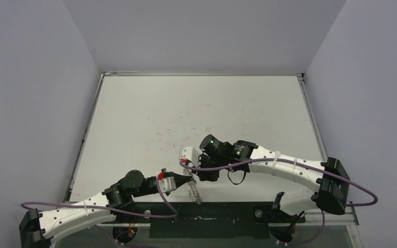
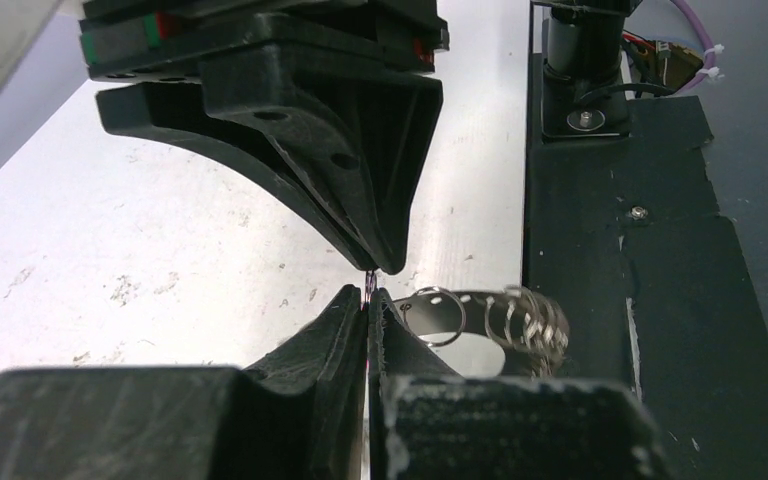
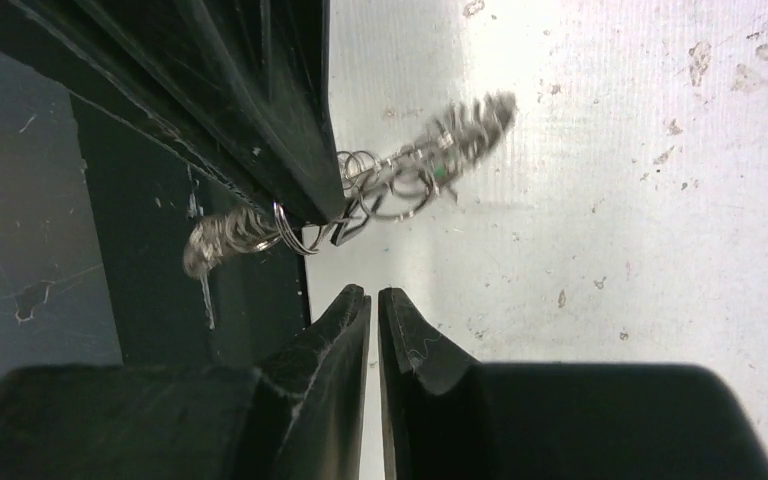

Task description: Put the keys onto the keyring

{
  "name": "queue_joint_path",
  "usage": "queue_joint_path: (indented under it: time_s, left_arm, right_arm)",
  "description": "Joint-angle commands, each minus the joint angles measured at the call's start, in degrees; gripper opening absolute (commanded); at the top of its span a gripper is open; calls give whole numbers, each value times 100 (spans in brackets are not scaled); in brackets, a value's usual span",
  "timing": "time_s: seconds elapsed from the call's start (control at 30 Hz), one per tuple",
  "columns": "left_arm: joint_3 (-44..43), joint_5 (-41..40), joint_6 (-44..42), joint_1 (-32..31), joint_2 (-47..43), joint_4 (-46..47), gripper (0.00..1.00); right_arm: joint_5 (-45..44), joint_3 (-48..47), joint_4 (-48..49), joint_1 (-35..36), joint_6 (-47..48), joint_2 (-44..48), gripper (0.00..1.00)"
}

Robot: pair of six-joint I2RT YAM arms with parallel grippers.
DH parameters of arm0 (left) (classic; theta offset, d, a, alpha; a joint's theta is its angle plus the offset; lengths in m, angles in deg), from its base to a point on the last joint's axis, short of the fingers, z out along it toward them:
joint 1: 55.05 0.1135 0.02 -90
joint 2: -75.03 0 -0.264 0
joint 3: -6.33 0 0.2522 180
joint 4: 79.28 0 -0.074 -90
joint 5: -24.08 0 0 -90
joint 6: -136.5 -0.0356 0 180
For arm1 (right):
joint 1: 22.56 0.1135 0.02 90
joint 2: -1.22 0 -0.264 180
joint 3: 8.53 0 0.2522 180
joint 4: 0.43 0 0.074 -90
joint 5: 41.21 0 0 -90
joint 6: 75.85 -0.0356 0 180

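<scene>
The keyring (image 3: 400,165), a silvery ring fringed with wire loops, hangs edge-on from my left gripper (image 2: 370,297). The left gripper is shut on one thin loop of it. The ring also shows in the left wrist view (image 2: 505,318) and as a pale blur in the top view (image 1: 194,194). My right gripper (image 3: 374,293) is almost shut, with a slim gap and nothing between the fingers. Its tips sit just off the left fingertips (image 3: 300,190). A green speck (image 3: 441,176) among the loops may be the keys' tag. The key and black tag cannot be made out.
The grippers meet over the near edge of the white table (image 1: 196,119), beside the black base strip (image 1: 222,219) with its bolts. Grey walls (image 1: 36,103) enclose the table on the left, back and right.
</scene>
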Motion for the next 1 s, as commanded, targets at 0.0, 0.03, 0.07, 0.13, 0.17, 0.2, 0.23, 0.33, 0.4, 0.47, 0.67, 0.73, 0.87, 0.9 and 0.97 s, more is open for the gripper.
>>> queue_joint_path:
  time_s: [0.0,0.03,0.07,0.13,0.17,0.2,0.23,0.33,0.4,0.47,0.67,0.73,0.87,0.9,0.97]
  left_arm:
    - [-58,-68,101,-21,-110,361,0]
    - [-47,-66,108,-21,-106,373,0]
    - [-47,-60,117,-21,-98,384,0]
    - [-48,-41,135,-21,-91,390,0]
    - [-39,-34,132,-21,-85,396,0]
    - [-38,-27,132,-21,-84,418,0]
    - [-31,-23,131,-21,-84,430,0]
    - [-19,0,140,-21,-76,483,0]
    - [4,26,155,-22,-67,553,0]
    - [1,46,165,-21,-49,601,0]
    - [-25,92,185,-21,-6,649,0]
    - [-17,101,199,-21,-3,685,0]
    - [6,105,202,-21,-3,734,0]
    - [6,109,209,-21,-7,735,0]
    - [7,110,215,-21,-26,735,0]
  right_arm:
    - [-62,58,454,-14,-19,256,13]
    - [-47,81,500,-12,15,300,15]
    - [-31,108,552,-6,49,378,16]
    - [-9,224,741,-11,108,616,21]
    - [-5,302,871,-11,125,766,27]
    - [11,415,1039,-16,137,932,36]
    - [76,540,1298,-9,158,1107,42]
    - [273,957,1977,-15,199,1607,54]
    - [356,1244,2347,-16,222,1850,56]
    - [356,1389,2567,-22,249,1911,56]
    - [659,1330,2704,-16,270,1491,49]
    - [708,1315,2775,-20,231,1333,44]
    - [730,1350,2939,-16,184,1128,37]
    - [737,1363,2983,-22,172,1100,33]
    - [750,1400,3067,-22,159,1059,26]
